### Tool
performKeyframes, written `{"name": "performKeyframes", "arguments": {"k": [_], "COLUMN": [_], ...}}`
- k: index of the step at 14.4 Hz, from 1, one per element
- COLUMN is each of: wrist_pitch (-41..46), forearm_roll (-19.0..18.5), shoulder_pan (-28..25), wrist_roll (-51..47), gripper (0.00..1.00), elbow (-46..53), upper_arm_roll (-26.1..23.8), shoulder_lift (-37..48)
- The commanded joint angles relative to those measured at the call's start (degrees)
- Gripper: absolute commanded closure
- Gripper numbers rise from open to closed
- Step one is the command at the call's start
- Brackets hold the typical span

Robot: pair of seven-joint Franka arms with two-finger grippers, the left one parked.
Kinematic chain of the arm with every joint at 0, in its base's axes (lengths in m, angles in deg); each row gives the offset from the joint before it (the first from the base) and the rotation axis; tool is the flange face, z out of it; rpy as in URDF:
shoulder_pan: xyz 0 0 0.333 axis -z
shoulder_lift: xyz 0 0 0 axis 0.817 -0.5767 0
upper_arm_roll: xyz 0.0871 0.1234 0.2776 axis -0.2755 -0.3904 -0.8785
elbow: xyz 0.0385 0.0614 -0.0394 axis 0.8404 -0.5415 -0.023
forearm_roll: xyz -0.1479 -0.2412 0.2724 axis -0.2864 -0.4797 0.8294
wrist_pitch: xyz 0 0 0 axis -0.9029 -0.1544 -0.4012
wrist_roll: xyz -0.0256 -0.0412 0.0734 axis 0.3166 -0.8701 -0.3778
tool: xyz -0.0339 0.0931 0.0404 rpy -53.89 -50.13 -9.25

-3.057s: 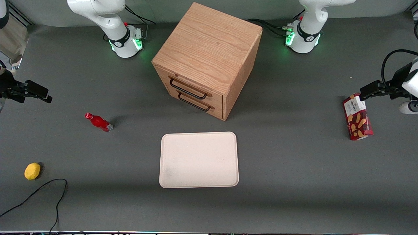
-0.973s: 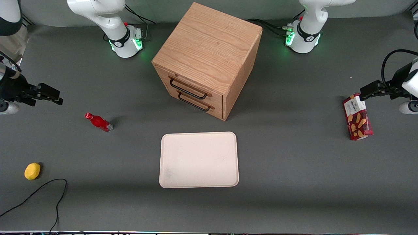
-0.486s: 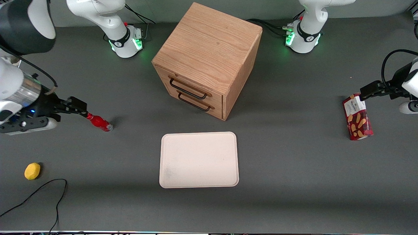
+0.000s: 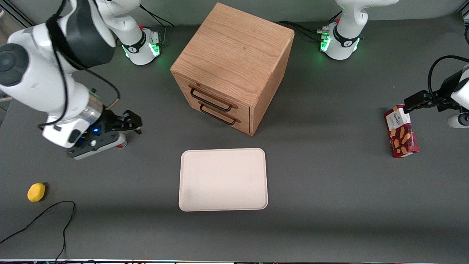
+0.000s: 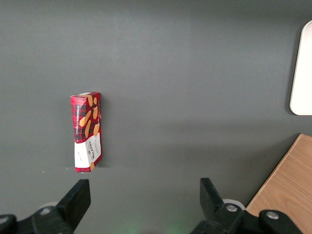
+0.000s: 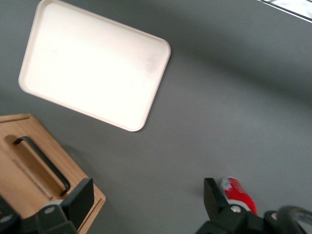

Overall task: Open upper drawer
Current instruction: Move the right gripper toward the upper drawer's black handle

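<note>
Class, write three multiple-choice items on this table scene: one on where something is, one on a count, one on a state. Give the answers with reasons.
1. Where is the gripper?
A. on the cabinet
B. above the red bottle
C. over the tray

2. How many drawers has the cabinet?
A. one
B. two
C. three

3. The upper drawer is
A. shut
B. pulled out
C. removed

Answers:
1 B: the bottle shows right under the open gripper.
2 B: two black handles, one above the other.
3 A: its front sits flush with the cabinet.

Gripper (image 4: pixel 134 122) now nearer the cabinet (image 4: pixel 234 62)
</note>
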Motion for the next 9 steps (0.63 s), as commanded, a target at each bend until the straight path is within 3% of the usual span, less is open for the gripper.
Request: {"name": "performKeyframes", "arguments": {"k": [1, 9], "wrist_pitch": [-0.2, -0.7], "forearm_roll": [0.9, 0.9], "shoulder_pan": [-3.4, -12.1], "wrist_roll": [4.7, 11.5], "gripper": [0.00, 0.00], "elbow": [1.6, 0.4], "upper_arm_roll": [0.4, 0.4], "shoulder_lift": [-1.3, -1.8]}}
